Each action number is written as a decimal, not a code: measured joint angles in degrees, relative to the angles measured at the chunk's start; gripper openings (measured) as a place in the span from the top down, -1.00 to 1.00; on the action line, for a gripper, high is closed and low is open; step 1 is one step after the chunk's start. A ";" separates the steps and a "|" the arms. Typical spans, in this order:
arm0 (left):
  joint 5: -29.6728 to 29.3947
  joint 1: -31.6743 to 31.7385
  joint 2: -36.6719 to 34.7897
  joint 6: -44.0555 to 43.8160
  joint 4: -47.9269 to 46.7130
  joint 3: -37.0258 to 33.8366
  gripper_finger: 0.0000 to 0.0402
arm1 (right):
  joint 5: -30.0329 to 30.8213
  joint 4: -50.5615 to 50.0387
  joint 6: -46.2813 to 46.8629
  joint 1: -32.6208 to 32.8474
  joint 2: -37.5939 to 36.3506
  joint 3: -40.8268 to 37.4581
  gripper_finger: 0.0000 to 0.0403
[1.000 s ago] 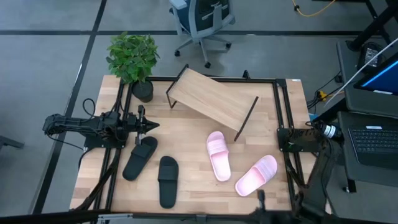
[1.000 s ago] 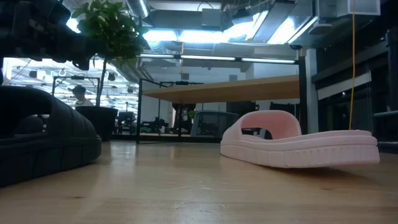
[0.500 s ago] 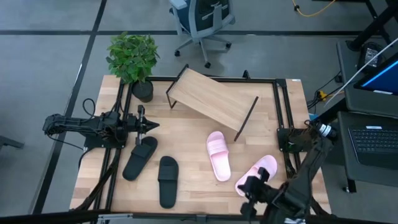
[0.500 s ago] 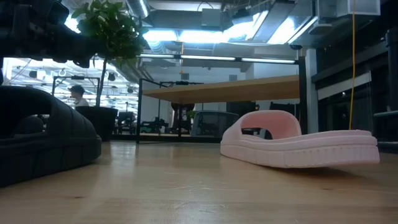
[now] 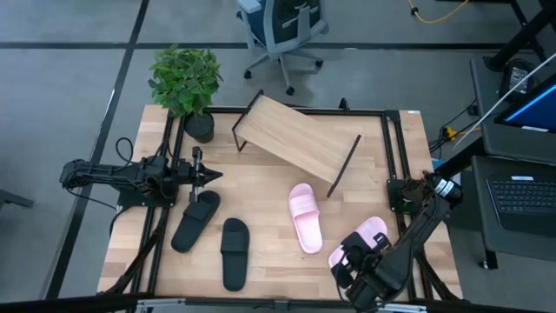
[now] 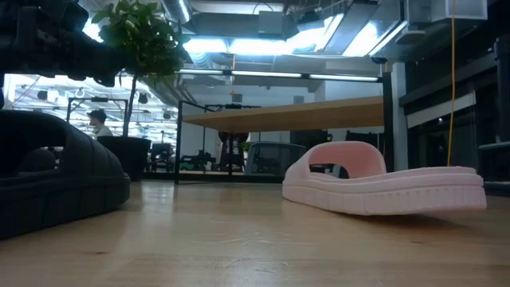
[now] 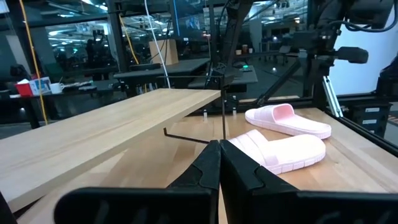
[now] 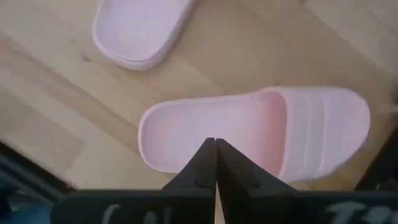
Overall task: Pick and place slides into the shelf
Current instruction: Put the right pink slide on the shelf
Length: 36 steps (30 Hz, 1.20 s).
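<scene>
Right tool (image 8: 215, 152) hangs above the pink slide (image 8: 261, 134), fingers together, nothing held. It should open wide, grip strap w/ care. Left tool (image 5: 204, 174) closed, empty.

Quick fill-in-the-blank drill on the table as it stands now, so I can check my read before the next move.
1. The shelf holds ____ slides.
2. The right gripper hangs over a slide coloured ____.
3. The two black slides lie nearest the ____ gripper.
4. The right gripper's fingers are ____.

Missing words: no; pink; left; shut
</scene>
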 joint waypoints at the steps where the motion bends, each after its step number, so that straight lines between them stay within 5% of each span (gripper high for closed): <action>1: 0.00 0.00 -0.01 0.00 -0.04 0.00 1.00 | -0.54 -0.20 0.80 -0.22 0.00 -0.06 0.96; 10: 0.00 0.00 -0.02 0.02 -0.05 0.00 1.00 | -12.27 -2.23 3.37 -2.01 0.00 -0.09 0.95; 23: 0.00 0.00 -0.02 0.02 -0.05 0.00 1.00 | -12.55 -5.55 3.62 -2.11 0.00 -0.11 0.91; 36: -0.02 0.02 0.00 0.02 -0.04 0.00 1.00 | -12.55 -6.40 3.70 -2.60 0.09 -0.13 0.34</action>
